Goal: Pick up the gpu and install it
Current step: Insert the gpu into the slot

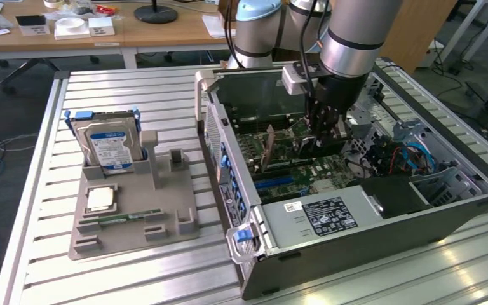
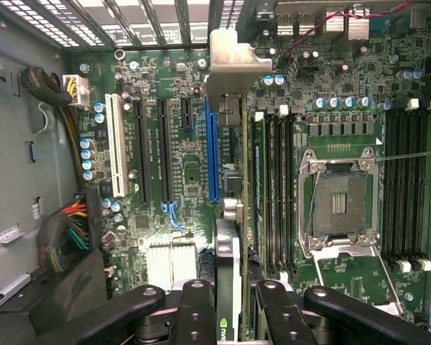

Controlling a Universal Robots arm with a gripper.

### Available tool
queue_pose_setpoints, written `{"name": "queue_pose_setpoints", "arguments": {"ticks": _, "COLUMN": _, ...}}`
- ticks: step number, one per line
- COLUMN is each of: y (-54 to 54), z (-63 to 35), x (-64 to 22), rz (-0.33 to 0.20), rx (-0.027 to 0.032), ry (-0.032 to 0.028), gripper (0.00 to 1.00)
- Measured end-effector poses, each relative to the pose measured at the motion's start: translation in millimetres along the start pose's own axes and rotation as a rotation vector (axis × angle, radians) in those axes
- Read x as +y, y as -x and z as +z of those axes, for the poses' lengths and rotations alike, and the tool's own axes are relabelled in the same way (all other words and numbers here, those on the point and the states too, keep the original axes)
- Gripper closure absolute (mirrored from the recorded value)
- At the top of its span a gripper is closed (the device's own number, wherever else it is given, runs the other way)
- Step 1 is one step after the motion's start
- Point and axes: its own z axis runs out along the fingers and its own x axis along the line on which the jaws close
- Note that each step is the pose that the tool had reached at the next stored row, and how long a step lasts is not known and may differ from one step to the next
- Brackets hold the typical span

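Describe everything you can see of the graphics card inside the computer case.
The thin graphics card, green board with a black face, stands on edge over the green motherboard, parallel to the long blue slot. Its silvery metal bracket points towards the case's vented wall. The gripper clamps its other end; whether it is seated cannot be told.

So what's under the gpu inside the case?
The motherboard, with a blue slot right beside the gpu. The strip directly beneath it is covered, so the slot there can't be seen.
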Motion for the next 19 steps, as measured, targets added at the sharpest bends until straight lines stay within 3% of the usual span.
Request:
{"name": "queue_pose_setpoints", "arguments": {"ticks": 5, "y": 0.0, "z": 0.0, "x": 0.0, "rz": 0.0, "rx": 0.0001, "ry": 0.0005, "gripper": 0.73}}
{"name": "queue_pose_setpoints", "arguments": {"ticks": 9, "y": 0.0, "z": 0.0, "x": 0.0, "rz": -0.001, "rx": 0.0029, "ry": 0.0064, "gripper": 0.73}}
{"name": "queue_pose_setpoints", "arguments": {"ticks": 10, "y": 0.1, "z": 0.1, "x": -0.8, "rz": 0.0, "rx": 0.0035, "ry": 0.0174, "gripper": 0.73}}
{"name": "queue_pose_setpoints", "arguments": {"ticks": 12, "y": 0.0, "z": 0.0, "x": -0.9, "rz": 0.0, "rx": 0.0041, "ry": 0.0243, "gripper": 0.73}}
{"name": "queue_pose_setpoints", "arguments": {"ticks": 19, "y": 0.1, "z": 0.1, "x": -1.0, "rz": 0.0, "rx": 0.004, "ry": 0.0252, "gripper": 0.73}}
